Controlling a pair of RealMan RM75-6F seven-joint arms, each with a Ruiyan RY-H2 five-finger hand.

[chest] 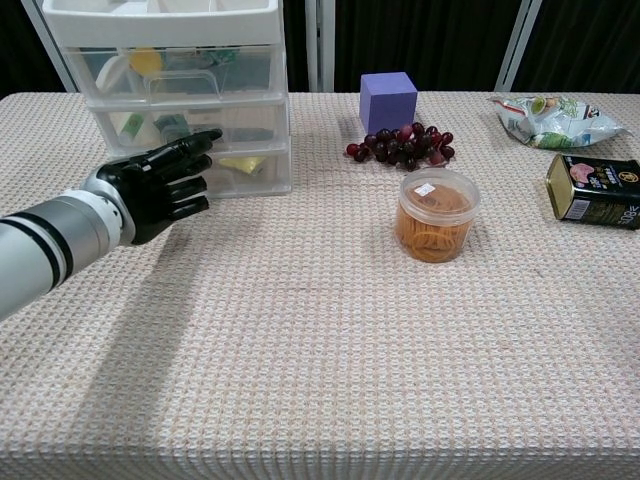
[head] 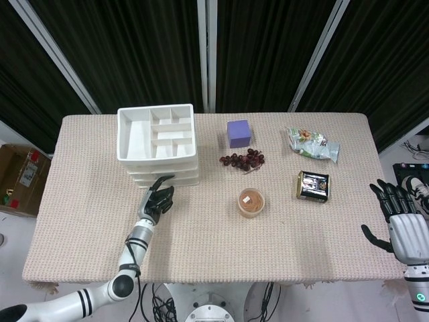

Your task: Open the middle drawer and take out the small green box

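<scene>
Inside the middle drawer [chest: 190,126] of the white drawer unit [chest: 170,90] sits something green at the left end, prob the small green box [chest: 133,125], though thru the cloudy plastic I can't be sure. Drawer looks fully closed, flush w/ the ones above and below. Left robot hand [chest: 165,183] hovers right in front of the unit's lower drawers, fingers stretched out twd the fronts, holding nothing; from the head view it's just short of the unit, can't tell if fingertips touch. Right robot hand [head: 402,225] hangs off the counter's [chest: 330,330] right edge, fingers spread, empty. So task's barely begun: reach is there, but pull, pick and lift-out all remain. Further out: purple cube [chest: 388,100], grapes [chest: 402,146], tub of rubber bands [chest: 436,214], snack bag [chest: 545,115], dark tin [chest: 594,190].
</scene>
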